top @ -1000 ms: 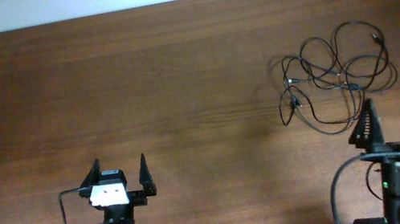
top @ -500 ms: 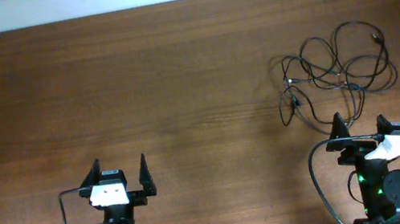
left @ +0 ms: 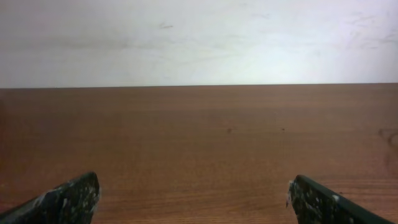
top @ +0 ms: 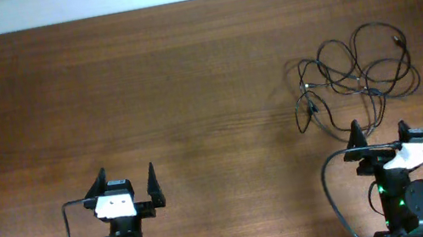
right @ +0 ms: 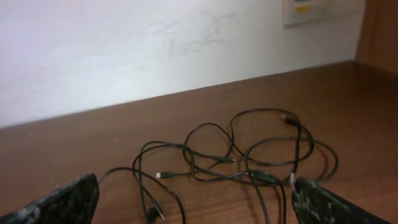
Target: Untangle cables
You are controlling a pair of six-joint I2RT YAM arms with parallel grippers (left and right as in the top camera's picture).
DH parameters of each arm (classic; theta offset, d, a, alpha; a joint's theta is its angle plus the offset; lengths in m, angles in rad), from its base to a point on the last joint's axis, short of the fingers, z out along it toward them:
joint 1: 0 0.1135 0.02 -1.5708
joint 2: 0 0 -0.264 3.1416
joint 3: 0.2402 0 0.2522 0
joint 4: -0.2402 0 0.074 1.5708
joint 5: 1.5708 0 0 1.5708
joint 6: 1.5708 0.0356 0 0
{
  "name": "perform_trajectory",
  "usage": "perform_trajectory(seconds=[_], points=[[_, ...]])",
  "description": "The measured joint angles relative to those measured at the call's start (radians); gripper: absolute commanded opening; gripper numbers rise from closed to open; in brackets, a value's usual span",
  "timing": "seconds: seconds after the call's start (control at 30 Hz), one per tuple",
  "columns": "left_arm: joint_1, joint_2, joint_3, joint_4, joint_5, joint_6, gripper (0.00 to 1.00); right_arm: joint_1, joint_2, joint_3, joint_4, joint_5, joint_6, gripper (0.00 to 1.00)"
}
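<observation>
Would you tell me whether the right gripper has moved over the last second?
Yes. Against the unmoved cables, the right gripper has shifted toward the robot's left in the overhead view and now sits just below their lower loops.

Cables: your thin black tangle lies on the wooden table, far right.
Left gripper: jaws wide, well apart from it.
Right gripper: jaws wide, at its near edge.

Left hand, right hand: black pointed fingers, white wrist blocks (green light, right arm).
</observation>
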Motion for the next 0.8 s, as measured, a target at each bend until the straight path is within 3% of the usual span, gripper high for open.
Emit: perform_trajectory(seconds=[0.2,0.8], points=[[0.0,0.0,0.0,0.0,0.0,0.0,0.99,0.0,0.0,0.0,0.006,-0.08,-0.229,0.98],[0.0,0.0,0.0,0.0,0.0,0.0,0.99,-0.019,0.0,0.0,0.008,-0.085,-0.259,0.98]])
